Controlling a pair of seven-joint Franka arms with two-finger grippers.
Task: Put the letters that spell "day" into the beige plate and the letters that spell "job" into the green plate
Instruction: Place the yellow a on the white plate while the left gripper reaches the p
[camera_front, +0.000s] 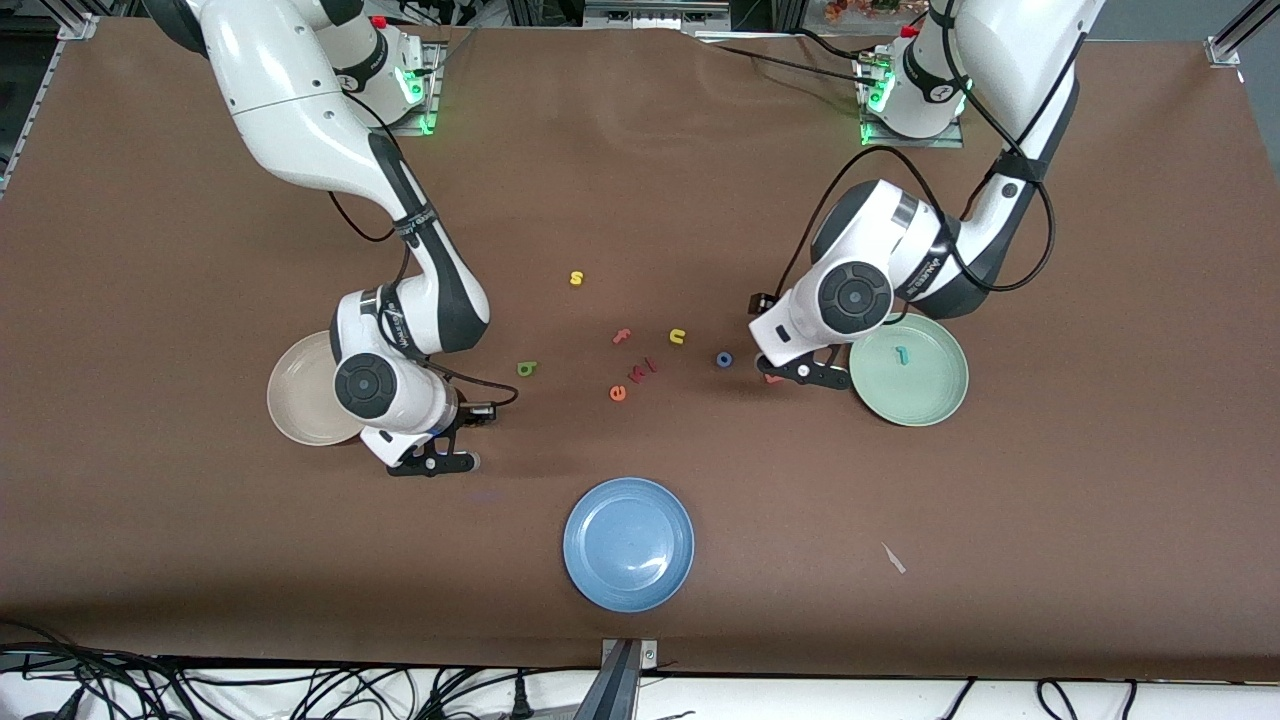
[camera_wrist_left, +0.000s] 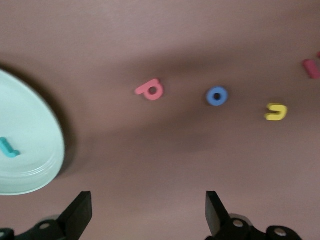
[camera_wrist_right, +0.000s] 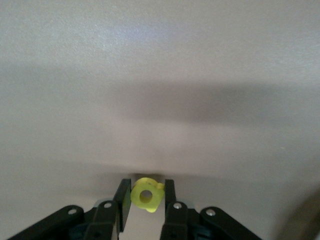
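We see the yellow looped letter (camera_wrist_right: 146, 195) pinched in the right hand (camera_wrist_right: 145, 197), over bare desk (camera_front: 150, 200) just beside the beige plate (camera_front: 300, 395). Thin grip; it may slip before the plate. Left hand (camera_wrist_left: 147, 215) gapes wide, holding nothing, over the salmon-red looped letter (camera_wrist_left: 150, 90) near the green plate (camera_front: 925, 395), where the teal hooked j (camera_front: 902, 354) lies.

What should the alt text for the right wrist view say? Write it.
The right claw is shut on a yellow looped letter, pinched between its two black fingers above the bare brown table. The edge of the beige plate is in view at the lower right.
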